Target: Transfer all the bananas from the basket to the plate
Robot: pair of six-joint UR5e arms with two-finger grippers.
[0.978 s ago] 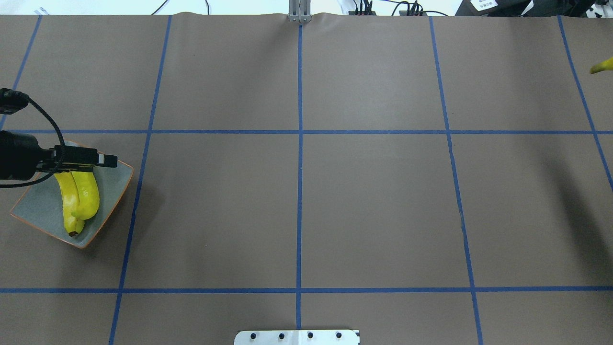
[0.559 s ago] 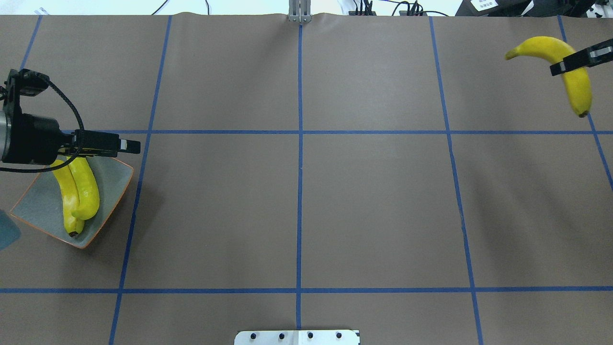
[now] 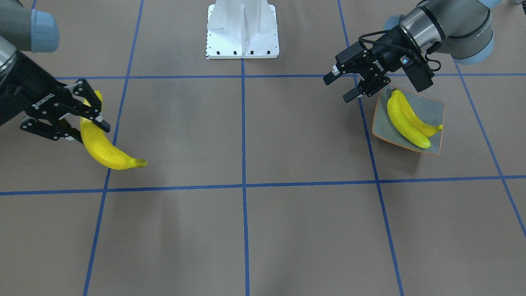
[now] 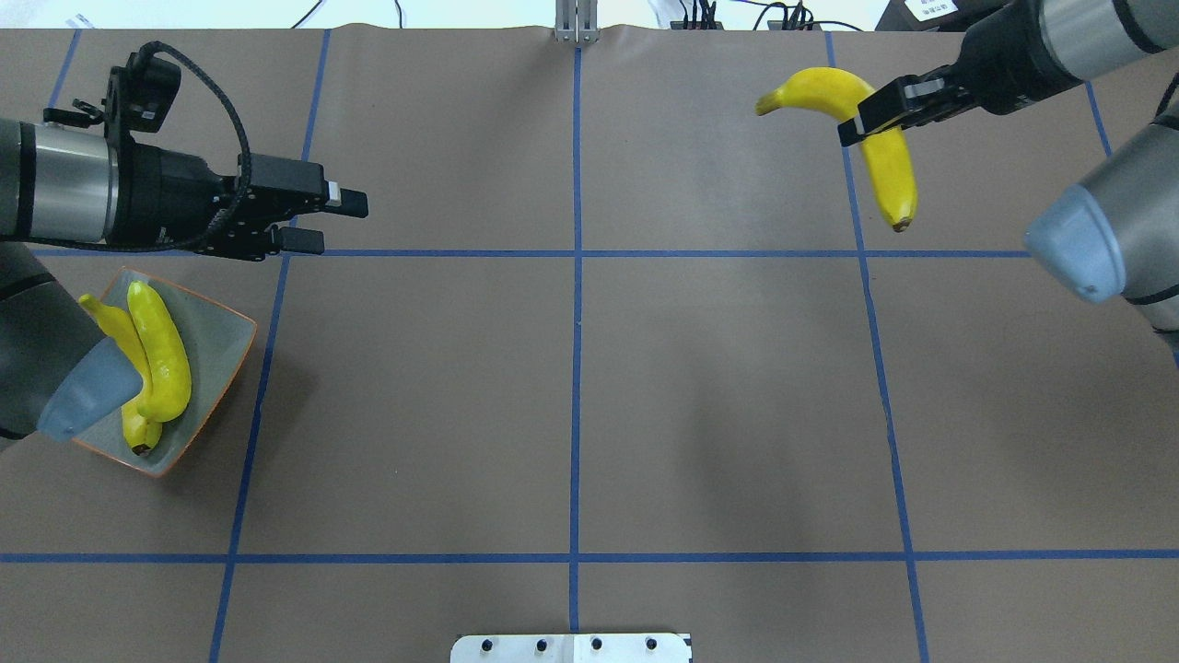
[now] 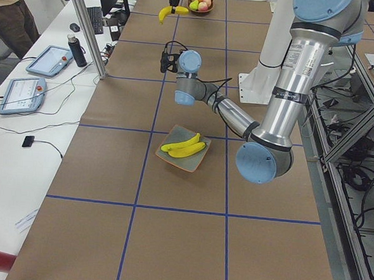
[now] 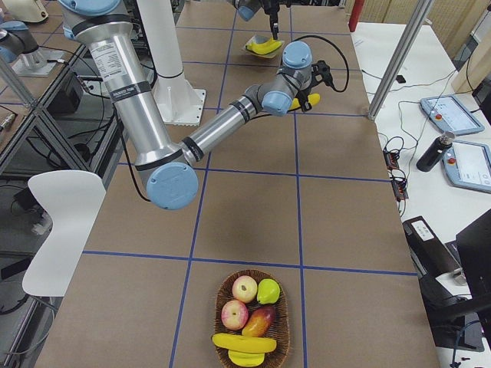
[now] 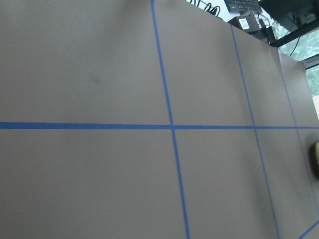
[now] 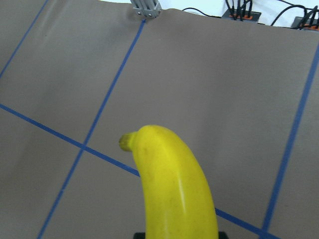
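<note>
Plate (image 4: 221, 345), surface's left end: two bananas (image 4: 161, 354) side by side, delivered. Left hand (image 4: 339, 224): fingers apart, empty, hovering beside plate, likely ready to receive. Third banana (image 4: 889, 175): airborne at right, clamped mid-length in right hand (image 4: 861, 124), probably for balanced carrying. Basket (image 6: 219, 299), far right end: more bananas (image 6: 244, 343) awaiting transfer

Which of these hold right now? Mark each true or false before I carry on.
1. The right gripper holds a banana. True.
2. Three bananas lie on the plate. False: two bananas lie on the plate.
3. The left gripper is open and empty. True.
4. The basket holds no bananas. False: the basket shows a leftover banana beside apples.
</note>
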